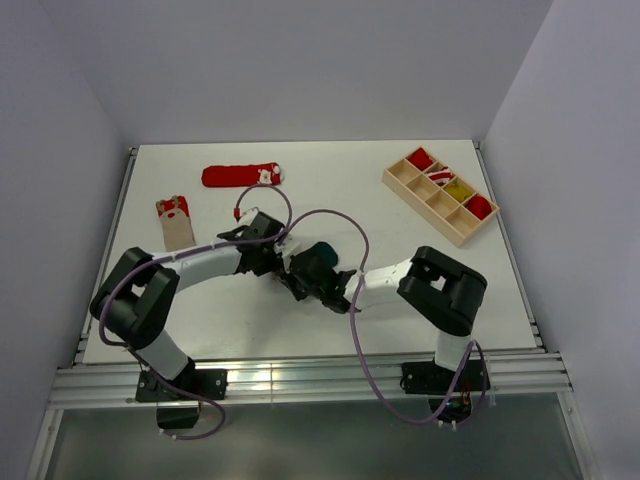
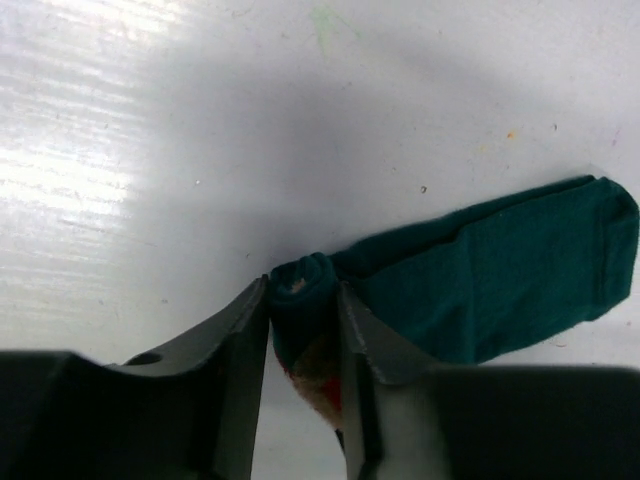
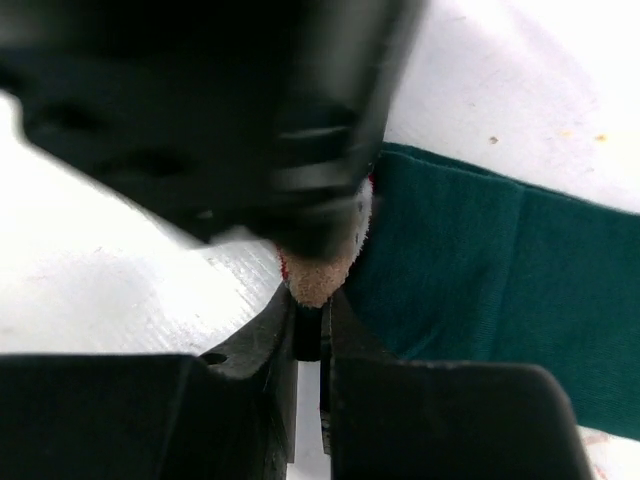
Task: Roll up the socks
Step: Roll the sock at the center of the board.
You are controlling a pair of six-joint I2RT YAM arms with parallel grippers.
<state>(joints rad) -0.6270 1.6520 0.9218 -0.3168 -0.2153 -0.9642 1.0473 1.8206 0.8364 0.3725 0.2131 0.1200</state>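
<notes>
Left wrist, dark green sock, rolled end between left fingers

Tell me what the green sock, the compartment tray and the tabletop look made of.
Green sock: soft knit fabric, matte; it creases and rolls.
Tray: pale unfinished-looking wood, likely ply; flat tan walls.
Tabletop: smooth white surface, probably laminate or painted; faint sheen.

green sock: mostly covered, top view | left arm: blurred, close | tray contents: too small
</notes>
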